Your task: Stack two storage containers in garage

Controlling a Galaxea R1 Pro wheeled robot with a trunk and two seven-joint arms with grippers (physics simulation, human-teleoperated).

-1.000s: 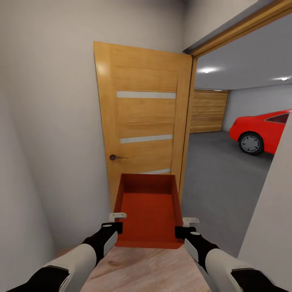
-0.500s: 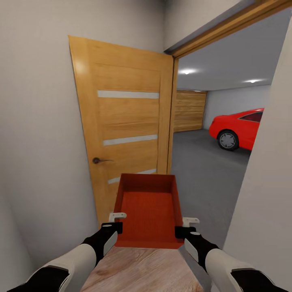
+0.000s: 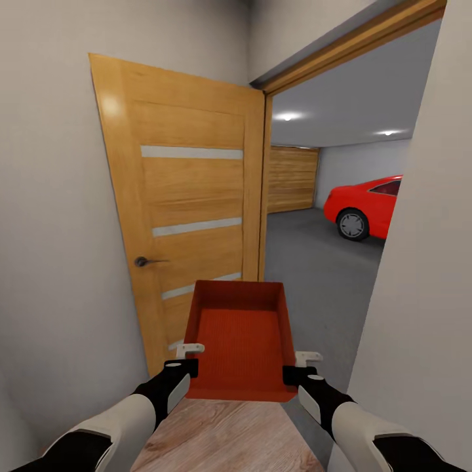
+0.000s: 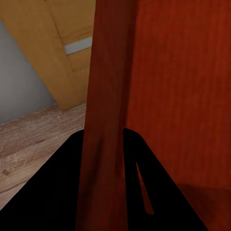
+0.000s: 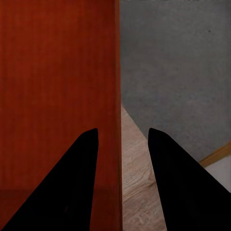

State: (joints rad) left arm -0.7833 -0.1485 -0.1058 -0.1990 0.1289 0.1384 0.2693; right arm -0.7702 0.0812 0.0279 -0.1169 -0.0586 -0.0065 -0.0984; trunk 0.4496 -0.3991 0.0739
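Carrying one storage container point(image 3: 239, 341) btwn both arms, held level in front of the trunk, above wood-plank flooring point(image 3: 223, 436) at the garage doorway. Left gripper point(image 3: 182, 362) pinches its left wall; wrist cam shows the wall btwn the black fingers point(image 4: 57, 192). Right gripper point(image 3: 298, 368) straddles the right wall, fingers point(image 5: 67, 183) either side. Open wooden door point(image 3: 183, 210) at left; grey garage floor point(image 3: 308, 275), slatted door point(image 3: 292, 178) & red car point(image 3: 364, 206) beyond.
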